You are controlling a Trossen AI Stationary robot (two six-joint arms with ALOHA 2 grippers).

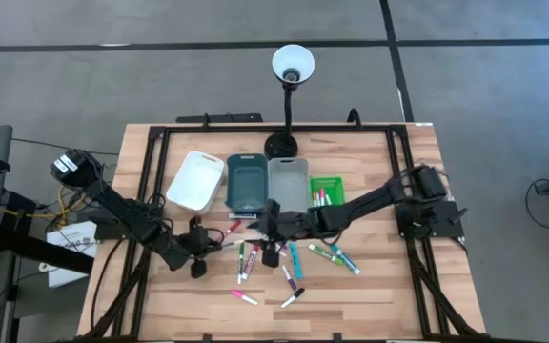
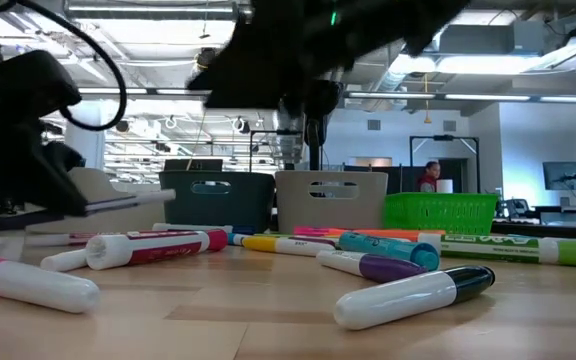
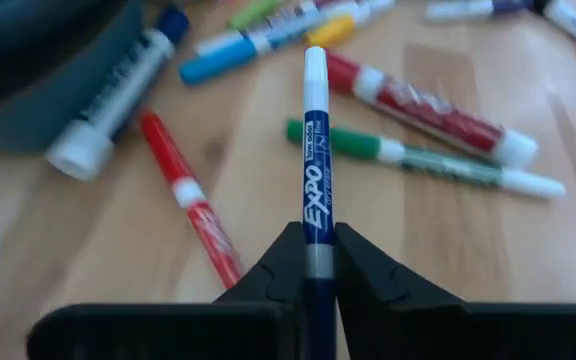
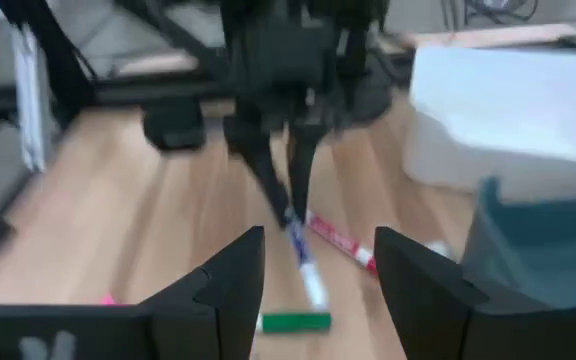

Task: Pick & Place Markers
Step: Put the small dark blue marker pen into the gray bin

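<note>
Markers are judged light, stiff and smooth-barrelled, best gripped across mid-barrel. One blue marker is pinched near its end by the closed left gripper, lifted off the counter. The right gripper is held partly open and empty over the scattered pens near the trays.

Markers scattered mid-table, some in tray

My right gripper stood open above the table while the left gripper clamped a blue marker.
</note>
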